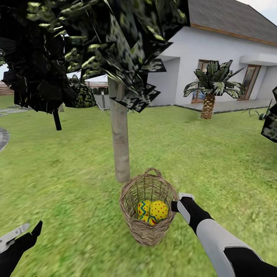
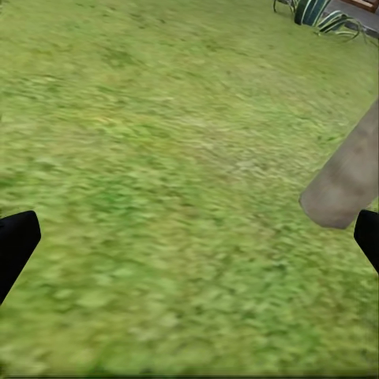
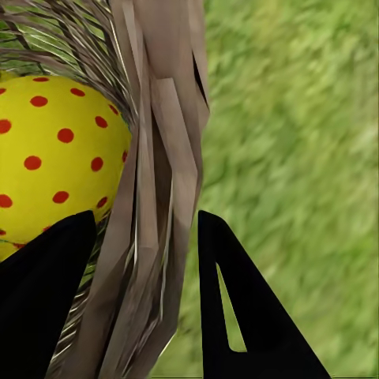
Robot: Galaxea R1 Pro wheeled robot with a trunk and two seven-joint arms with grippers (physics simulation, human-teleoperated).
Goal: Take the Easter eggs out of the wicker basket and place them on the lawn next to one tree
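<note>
The wicker basket [image 1: 148, 215] stands on the lawn [image 1: 69, 184] just in front of the tree's pale trunk [image 1: 121, 146]. Three yellow Easter eggs lie inside it: a zigzag one [image 1: 143, 207], a red-dotted one [image 1: 159, 210] and a third [image 1: 148, 220] half hidden beneath them. My right gripper [image 1: 181, 202] is at the basket's right rim. In the right wrist view its fingers [image 3: 47, 276] straddle the wicker wall [image 3: 158, 158], closed against it, with the dotted egg [image 3: 55, 150] just inside. My left gripper [image 1: 32, 227] hangs open over bare grass at the lower left.
A thin black trunk [image 1: 57, 119] of a dark tree stands at the left, a small palm [image 1: 209, 92] by the white house [image 1: 200, 50] at the back. A paved patch [image 1: 3, 136] shows at the far left. The trunk's base [image 2: 347, 181] appears in the left wrist view.
</note>
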